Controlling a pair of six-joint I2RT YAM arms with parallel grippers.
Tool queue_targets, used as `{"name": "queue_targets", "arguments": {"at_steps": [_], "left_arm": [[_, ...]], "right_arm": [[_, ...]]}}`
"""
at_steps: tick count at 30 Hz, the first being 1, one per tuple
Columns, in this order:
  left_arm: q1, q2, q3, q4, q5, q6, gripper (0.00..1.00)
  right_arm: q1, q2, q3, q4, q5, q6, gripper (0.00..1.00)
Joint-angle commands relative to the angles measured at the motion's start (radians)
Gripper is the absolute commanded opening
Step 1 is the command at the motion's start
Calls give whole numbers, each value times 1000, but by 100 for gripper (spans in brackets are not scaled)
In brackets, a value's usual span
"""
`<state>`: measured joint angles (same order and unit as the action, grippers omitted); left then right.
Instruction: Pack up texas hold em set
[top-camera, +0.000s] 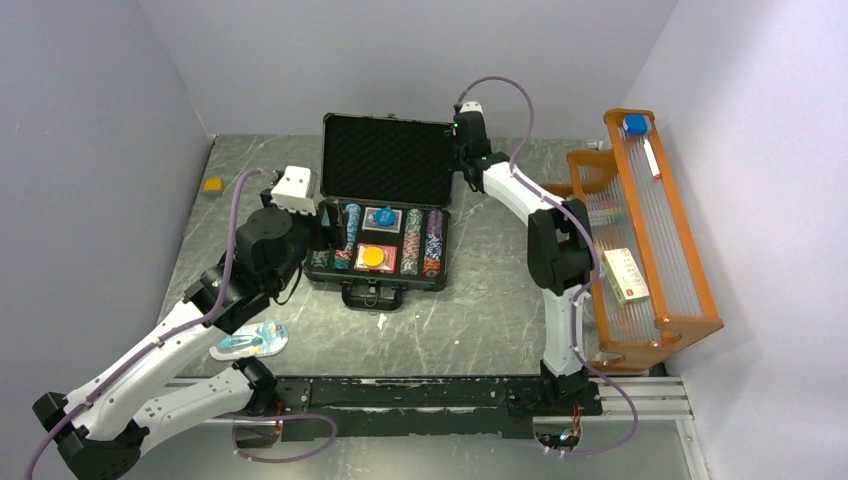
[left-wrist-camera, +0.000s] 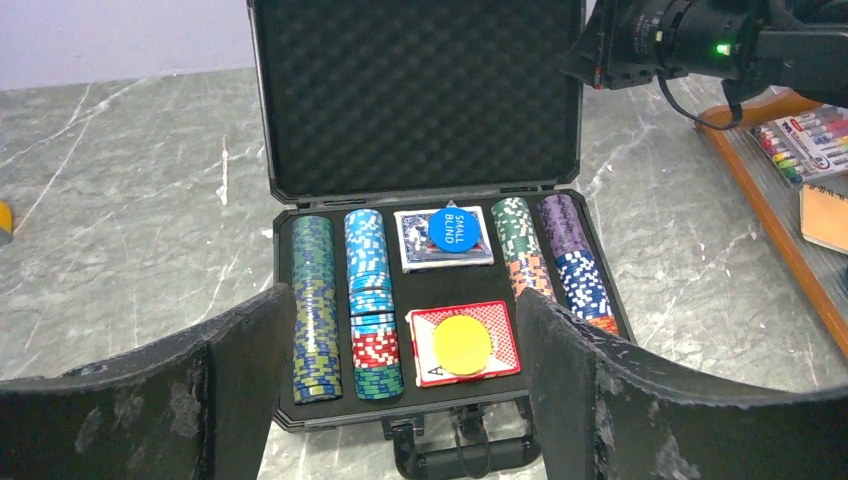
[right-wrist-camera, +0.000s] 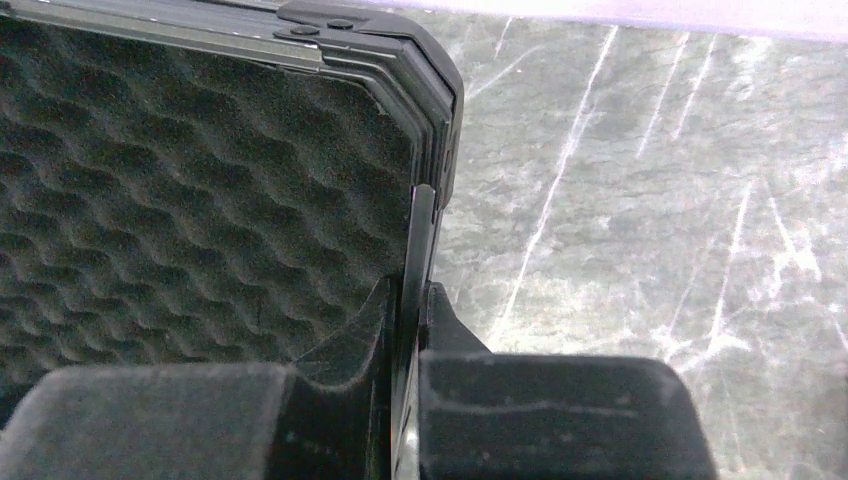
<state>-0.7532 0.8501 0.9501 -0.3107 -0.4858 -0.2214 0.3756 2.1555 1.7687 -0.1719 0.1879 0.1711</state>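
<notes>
The black briefcase (top-camera: 380, 283) lies open mid-table, its foam-lined lid (top-camera: 388, 158) standing up at the back. Rows of striped poker chips (left-wrist-camera: 316, 305) fill the base. Between them lie a blue card deck under a blue disc (left-wrist-camera: 452, 230) and a red card deck under a yellow disc (left-wrist-camera: 464, 345). The handle (left-wrist-camera: 470, 462) faces the arms. My left gripper (left-wrist-camera: 405, 300) hovers open at the case's front left, holding nothing. My right gripper (right-wrist-camera: 410, 300) is shut on the lid's right edge (right-wrist-camera: 425, 215), one finger against the foam (right-wrist-camera: 180, 200) and one outside.
An orange wooden rack (top-camera: 690, 290) with a white box (top-camera: 626, 275) and markers stands at the right. A blue-white blister pack (top-camera: 250, 342) lies by the left arm. A small yellow object (top-camera: 212, 184) sits at the far left.
</notes>
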Motion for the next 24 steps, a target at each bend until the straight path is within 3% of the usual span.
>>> {"name": "queue_targets", "arguments": {"at_steps": [1,11,21,24], "left_arm": [[1,-4,12,-3,-23,-11,85],[4,8,23,-8,-29,-67,90],[10,10,46,-17,-39,-179,95],[11,16,67,-22,-55,-177,96]], "right_arm": [[4,-180,-124,87,40,-114,0],[70,-568,-560,273,48,-155,0],[259,-732,-798,320,268,-196,0],[311,-769,-848,304,333,-178,5]]}}
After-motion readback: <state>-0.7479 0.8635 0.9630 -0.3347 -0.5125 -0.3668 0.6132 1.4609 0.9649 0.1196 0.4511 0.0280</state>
